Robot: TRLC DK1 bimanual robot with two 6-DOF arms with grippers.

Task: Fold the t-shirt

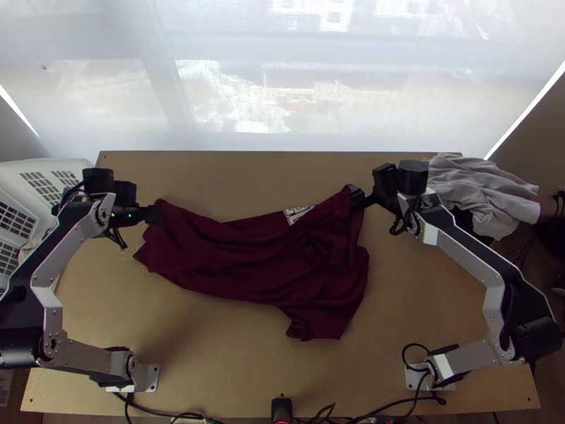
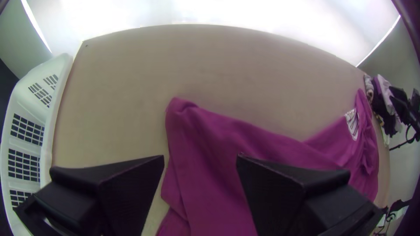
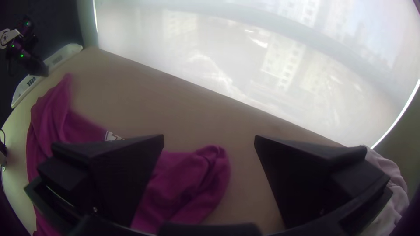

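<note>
The dark maroon t-shirt (image 1: 247, 261) lies stretched across the table, wrinkled and uneven, with a white print near its upper right part. At its upper left corner is my left gripper (image 1: 152, 214); in the left wrist view that gripper (image 2: 200, 164) stands open above the shirt (image 2: 262, 148), cloth visible between its fingers. By the shirt's upper right corner is my right gripper (image 1: 359, 198). The right wrist view has this gripper (image 3: 210, 144) open too, with a bunched corner of the shirt (image 3: 188, 183) between its spread fingers.
A white slatted basket (image 1: 42, 180) stands at the left edge of the table. Grey cloth (image 1: 484, 191) is heaped at the right edge, beside the right arm. Bare tabletop (image 1: 212, 353) extends in front of the shirt, and cables run along the near edge.
</note>
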